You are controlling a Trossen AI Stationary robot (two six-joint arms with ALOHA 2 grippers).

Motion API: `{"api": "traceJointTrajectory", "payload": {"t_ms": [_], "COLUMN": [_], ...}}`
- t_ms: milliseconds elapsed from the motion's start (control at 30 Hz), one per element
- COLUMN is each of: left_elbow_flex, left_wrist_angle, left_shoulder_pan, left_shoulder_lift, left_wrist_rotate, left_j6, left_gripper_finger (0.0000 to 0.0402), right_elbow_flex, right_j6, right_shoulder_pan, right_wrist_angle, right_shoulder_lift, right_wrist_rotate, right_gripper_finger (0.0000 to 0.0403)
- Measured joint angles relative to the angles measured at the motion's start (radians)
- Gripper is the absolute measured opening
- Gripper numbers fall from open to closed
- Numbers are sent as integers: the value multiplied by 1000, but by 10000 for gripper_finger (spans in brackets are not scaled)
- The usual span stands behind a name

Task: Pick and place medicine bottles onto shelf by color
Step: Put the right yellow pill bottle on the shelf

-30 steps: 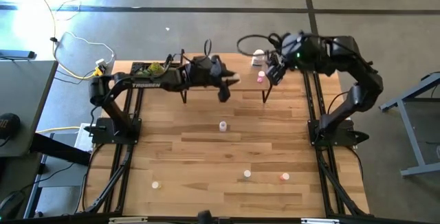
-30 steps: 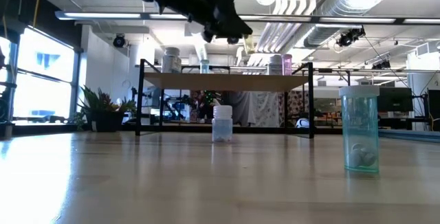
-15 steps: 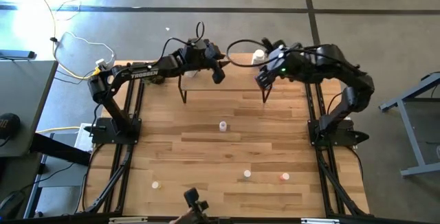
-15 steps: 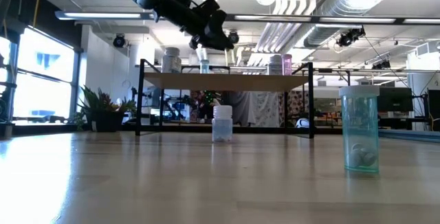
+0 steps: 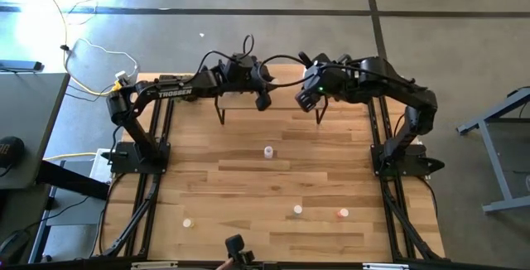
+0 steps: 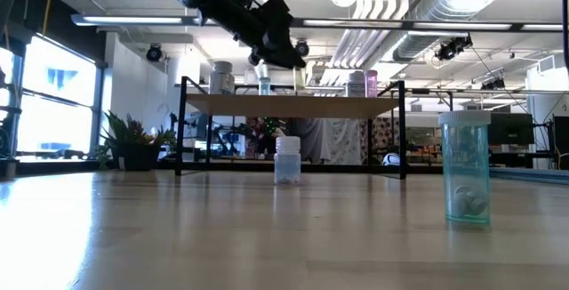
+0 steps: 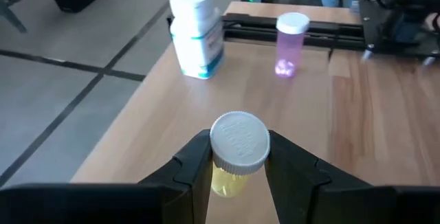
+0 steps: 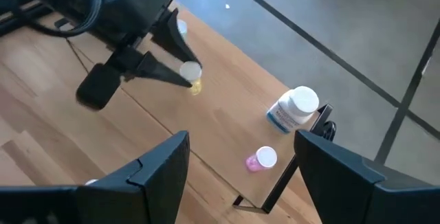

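Left gripper closed on yellow bottle, holds it above shelf. White bottle and pink bottle stand on shelf. Right gripper wide open, empty, above shelf near pink bottle.

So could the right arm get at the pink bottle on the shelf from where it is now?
Probably yes. The right claw is open above the shelf, with the pink bottle standing clear of the white bottle, and the left claw is farther along the shelf.
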Motion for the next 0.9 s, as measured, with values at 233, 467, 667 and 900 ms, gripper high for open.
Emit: {"api": "traceJointTrajectory", "payload": {"t_ms": [233, 467, 667, 900], "left_elbow_flex": [0, 1, 1, 1], "left_wrist_angle": [-64, -84, -84, -87], "left_shoulder_pan": [2, -3, -6, -6], "left_shoulder_lift": [0, 15, 14, 15], "left_wrist_rotate": [16, 22, 18, 11], "left_j6": [-16, -34, -34, -34], "left_gripper_finger": [108, 108, 110, 138], "right_elbow_flex": [0, 0, 0, 0], "right_j6": [11, 11, 22, 30], "right_shoulder_pan": [0, 0, 0, 0], "right_wrist_angle": [0, 0, 0, 0], "right_shoulder_lift": [0, 0, 0, 0], "right_wrist_rotate": [17, 14, 0, -3], "right_gripper_finger": [254, 254, 254, 254]}}
